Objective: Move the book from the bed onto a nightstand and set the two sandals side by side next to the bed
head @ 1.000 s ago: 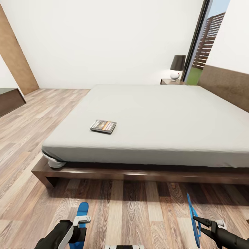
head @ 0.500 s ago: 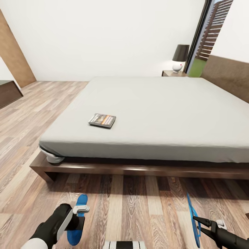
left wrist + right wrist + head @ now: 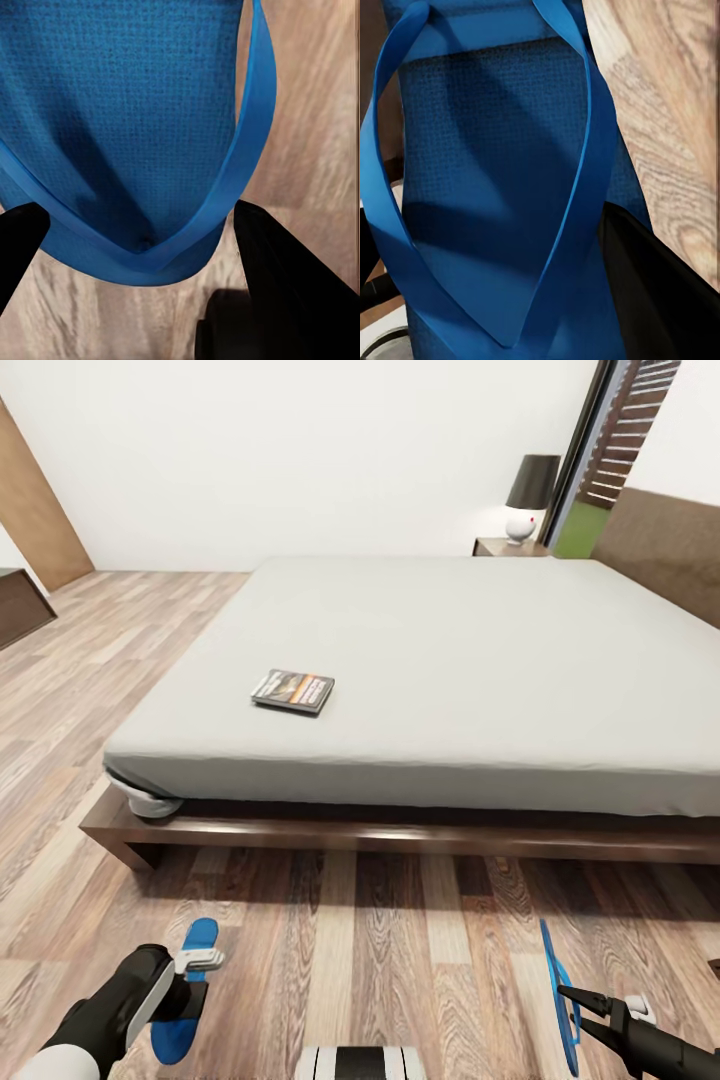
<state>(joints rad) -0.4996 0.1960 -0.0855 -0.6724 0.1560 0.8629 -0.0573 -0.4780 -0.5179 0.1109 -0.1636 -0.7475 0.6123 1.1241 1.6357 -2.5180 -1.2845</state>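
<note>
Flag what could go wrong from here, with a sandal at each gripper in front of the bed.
1. The right sandal hangs on edge at the right gripper; released like that, it may tip over or land askew.
2. The left sandal, at the left gripper, is far from the other, so they could end up apart rather than side by side.
3. The book still lies on the bed, easy to overlook.

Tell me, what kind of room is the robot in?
Most likely a bedroom. A big bed with a grey mattress stands on the wooden floor, and a lamp sits on a nightstand beside it. A book lies on the bed.
</note>
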